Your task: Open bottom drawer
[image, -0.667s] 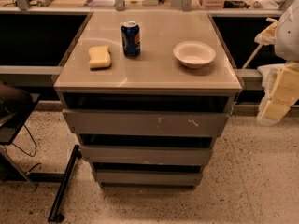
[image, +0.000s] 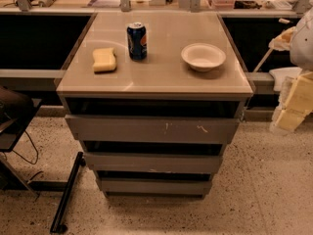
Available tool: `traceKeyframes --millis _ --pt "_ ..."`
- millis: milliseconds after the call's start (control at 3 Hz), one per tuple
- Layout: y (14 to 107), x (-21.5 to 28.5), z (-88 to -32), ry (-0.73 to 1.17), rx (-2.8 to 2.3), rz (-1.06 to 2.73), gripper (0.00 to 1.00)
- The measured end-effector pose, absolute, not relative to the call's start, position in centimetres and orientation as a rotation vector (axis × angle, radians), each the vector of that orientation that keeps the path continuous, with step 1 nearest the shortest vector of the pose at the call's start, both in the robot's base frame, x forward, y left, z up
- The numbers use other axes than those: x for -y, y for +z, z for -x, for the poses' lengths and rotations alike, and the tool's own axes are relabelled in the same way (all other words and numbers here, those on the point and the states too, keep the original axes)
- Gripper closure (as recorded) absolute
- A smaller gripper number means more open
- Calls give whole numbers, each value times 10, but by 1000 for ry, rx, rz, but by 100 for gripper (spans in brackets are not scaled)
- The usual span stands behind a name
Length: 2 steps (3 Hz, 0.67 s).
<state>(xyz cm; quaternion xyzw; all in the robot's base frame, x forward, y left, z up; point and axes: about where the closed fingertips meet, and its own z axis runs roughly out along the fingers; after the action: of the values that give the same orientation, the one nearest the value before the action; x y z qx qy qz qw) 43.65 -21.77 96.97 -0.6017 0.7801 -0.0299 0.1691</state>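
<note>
The bottom drawer (image: 154, 185) is the lowest and narrowest of three grey-brown handleless fronts in the cabinet at the centre of the camera view. Its flat front sits close to the floor, set back under the middle drawer (image: 154, 163). The top drawer (image: 152, 129) is the widest and has white scratch marks. My arm comes in at the right edge, and my gripper (image: 293, 106) hangs there, beige, to the right of the cabinet and higher than its top. It is well apart from the bottom drawer and touches nothing.
On the cabinet top (image: 161, 77) stand a blue soda can (image: 137, 40), a yellow sponge (image: 104, 59) and a white bowl (image: 203, 56). A black stand leg (image: 68, 192) lies on the speckled floor at the left. Dark counter openings flank the cabinet.
</note>
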Motion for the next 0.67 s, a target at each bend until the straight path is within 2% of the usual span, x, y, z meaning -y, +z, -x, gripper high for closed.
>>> traceKeyframes --millis 333,667 --pt "953 202 -415 -32 -2115 1721 0" --pt "921 162 -381 54 -1982 1702 0"
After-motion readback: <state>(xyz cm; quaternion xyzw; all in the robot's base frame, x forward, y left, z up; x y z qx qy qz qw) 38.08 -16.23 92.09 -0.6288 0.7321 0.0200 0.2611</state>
